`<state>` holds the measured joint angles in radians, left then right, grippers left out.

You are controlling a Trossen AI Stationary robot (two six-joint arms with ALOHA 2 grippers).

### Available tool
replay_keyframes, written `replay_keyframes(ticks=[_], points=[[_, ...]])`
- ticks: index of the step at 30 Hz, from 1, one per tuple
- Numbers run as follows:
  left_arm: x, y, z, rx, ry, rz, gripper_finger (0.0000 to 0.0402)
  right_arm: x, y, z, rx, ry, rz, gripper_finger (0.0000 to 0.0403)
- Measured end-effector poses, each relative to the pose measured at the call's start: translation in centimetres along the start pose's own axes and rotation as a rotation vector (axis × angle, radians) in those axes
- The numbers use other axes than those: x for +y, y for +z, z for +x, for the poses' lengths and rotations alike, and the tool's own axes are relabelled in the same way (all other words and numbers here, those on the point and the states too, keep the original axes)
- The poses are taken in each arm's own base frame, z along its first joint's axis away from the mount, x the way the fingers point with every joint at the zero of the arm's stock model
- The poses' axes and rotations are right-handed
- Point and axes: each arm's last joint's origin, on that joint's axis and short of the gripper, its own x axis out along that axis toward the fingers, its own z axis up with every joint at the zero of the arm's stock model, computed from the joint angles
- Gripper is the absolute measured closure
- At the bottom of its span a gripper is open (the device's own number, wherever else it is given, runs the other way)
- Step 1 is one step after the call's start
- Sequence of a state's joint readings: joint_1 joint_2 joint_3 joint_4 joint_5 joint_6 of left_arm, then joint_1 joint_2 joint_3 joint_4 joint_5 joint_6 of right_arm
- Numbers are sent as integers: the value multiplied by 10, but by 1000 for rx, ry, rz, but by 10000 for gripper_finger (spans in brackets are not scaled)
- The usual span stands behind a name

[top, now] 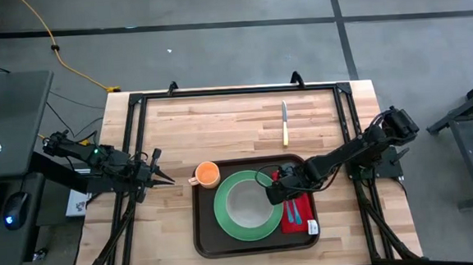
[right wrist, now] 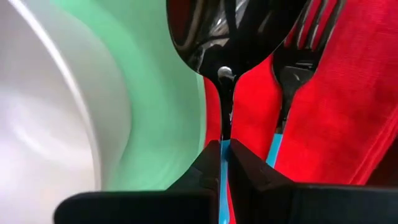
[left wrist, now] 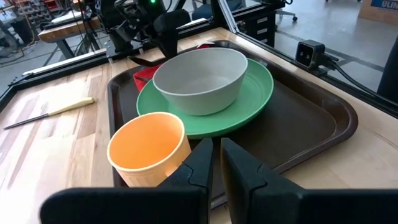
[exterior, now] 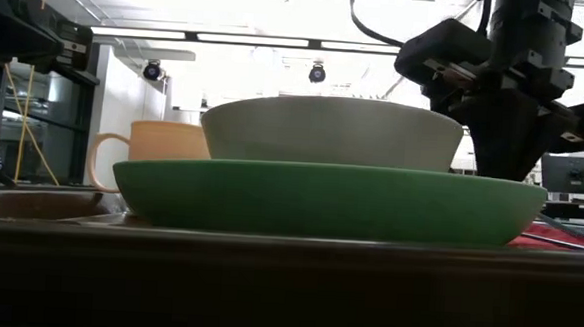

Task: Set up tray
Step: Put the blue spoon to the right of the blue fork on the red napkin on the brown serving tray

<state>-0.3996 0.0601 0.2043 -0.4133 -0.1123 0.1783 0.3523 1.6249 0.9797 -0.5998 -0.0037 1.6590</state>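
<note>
The dark brown tray (top: 206,237) lies at the table's near middle. On it are a green plate (top: 225,219) with a grey bowl (top: 247,204), an orange cup (top: 207,174) at its far left corner, and a red napkin (top: 301,217) on its right. A black fork (right wrist: 292,68) with a blue handle lies on the napkin. My right gripper (top: 275,193) is over the plate's right rim, shut on a black spoon (right wrist: 230,31). My left gripper (top: 164,179) waits left of the tray, its fingers a narrow gap apart and holding nothing. My right gripper pinches the spoon's thin neck (right wrist: 224,134), where black meets the blue handle, between its two fingers. The fingers come steeply from above. The spoon's bowl points out ahead of the fingertips, over the napkin's edge beside the plate rim. Whether the bowl touches the napkin I cannot tell.
A knife (top: 284,123) with a pale yellow handle lies on the bare wood beyond the tray. A black frame (top: 234,91) runs along the table's far and side edges. The low camera (left wrist: 309,53) stands at the near edge.
</note>
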Motion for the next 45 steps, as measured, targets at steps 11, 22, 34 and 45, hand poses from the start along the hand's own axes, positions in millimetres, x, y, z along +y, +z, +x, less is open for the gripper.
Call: replay_keyframes(ticks=[11,22,34,45], points=[[0,0,0,0,-1,0,339,1,-1,10,16,-15,-16,402],[0,0,0,-3,0,-1,339,2,-2,17,42,-23,-27,402],[0,0,0,-4,0,-1,339,2,-2,22,56,-35,-8,402],[0,0,0,-5,0,-1,339,1,-2,26,50,-48,36,402]])
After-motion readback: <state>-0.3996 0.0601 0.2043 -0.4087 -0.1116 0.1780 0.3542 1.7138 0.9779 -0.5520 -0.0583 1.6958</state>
